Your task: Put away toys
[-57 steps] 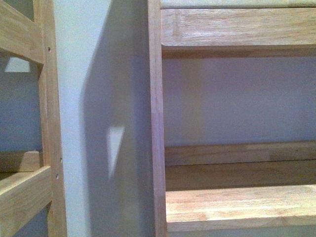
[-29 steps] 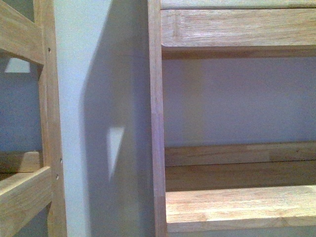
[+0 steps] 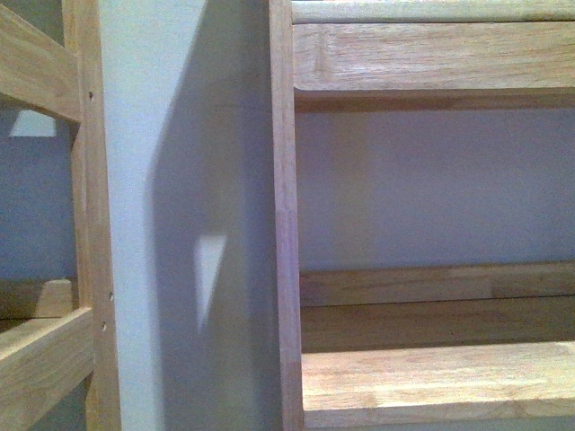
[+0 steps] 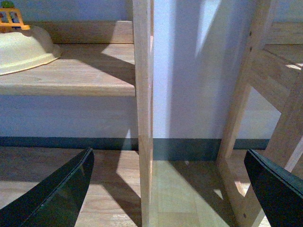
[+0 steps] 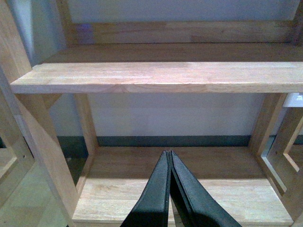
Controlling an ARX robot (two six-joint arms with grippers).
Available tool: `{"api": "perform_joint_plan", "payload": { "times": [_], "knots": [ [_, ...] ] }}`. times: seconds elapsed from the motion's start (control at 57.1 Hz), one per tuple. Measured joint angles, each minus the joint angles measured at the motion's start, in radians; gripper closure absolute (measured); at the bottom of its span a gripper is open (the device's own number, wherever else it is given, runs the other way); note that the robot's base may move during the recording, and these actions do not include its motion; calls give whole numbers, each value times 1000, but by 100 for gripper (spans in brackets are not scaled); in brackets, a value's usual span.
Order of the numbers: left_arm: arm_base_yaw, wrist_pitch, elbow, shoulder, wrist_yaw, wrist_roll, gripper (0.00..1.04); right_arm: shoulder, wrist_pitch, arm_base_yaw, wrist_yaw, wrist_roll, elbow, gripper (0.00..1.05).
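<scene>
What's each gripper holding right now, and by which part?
Nothing. Left gripper is open and empty in front of the shelf upright; right gripper is shut with nothing between its fingers. An orange toy is in view at the top left of the left wrist view, not held.

Left gripper (image 4: 168,189): wide open, two dark fingers (image 4: 57,196) splayed far apart at opposite lower corners of the left wrist view, nothing between them, nothing touched. Right gripper (image 5: 169,158): closed, dark fingers (image 5: 154,198) pressed together tip to tip into a narrow wedge, nothing held between them, tips not touching anything as far as the right wrist view shows. Neither arm nor gripper appears in the front view; no wrist or arm links visible in any view, only the fingers.
</scene>
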Motion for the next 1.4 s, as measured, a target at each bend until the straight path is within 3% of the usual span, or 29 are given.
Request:
{"api": "perform_joint_plan", "payload": {
  "times": [0.368,0.98,1.4],
  "knots": [
    [0,0,0,0,0,0,6,-42,4,-1,-1,0,-34,101],
    [0,0,0,0,0,0,6,-42,4,-1,-2,0,-34,5],
    [0,0,0,0,0,0,6,-42,4,-1,-2,-1,-34,7]
  ]
}}
